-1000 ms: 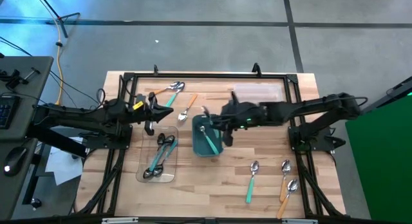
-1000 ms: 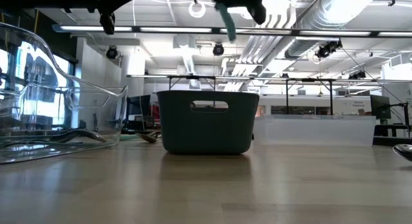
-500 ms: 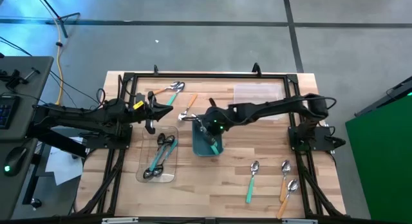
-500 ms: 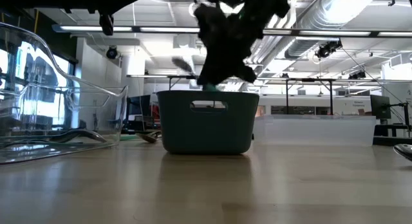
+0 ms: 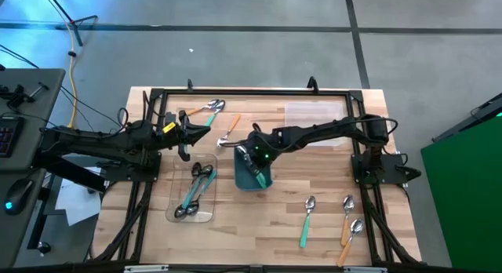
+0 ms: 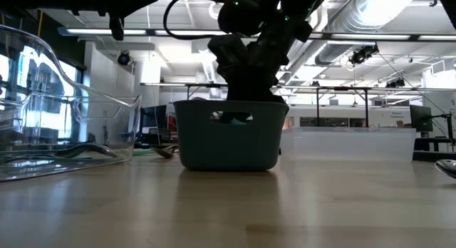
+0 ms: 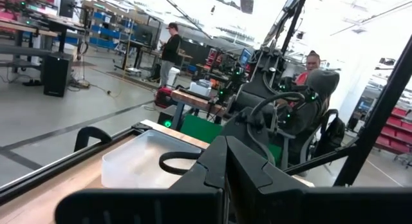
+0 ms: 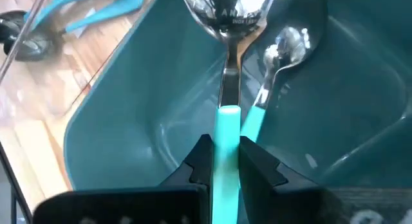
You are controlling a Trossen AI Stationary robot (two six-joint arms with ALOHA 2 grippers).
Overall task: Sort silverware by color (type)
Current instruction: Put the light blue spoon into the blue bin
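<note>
I was at the drop-off step: my right end effector [image 8: 225, 161] reached down into the teal bin [image 5: 245, 176], its fingers pinching the handle of a teal spoon [image 8: 226, 121], beside another spoon [image 8: 278, 63] already lying inside. Next, I judged, it needed only to spread and lift clear. My left end effector [image 5: 184, 136] waited pressed together over the desk [image 5: 259, 226].
</note>
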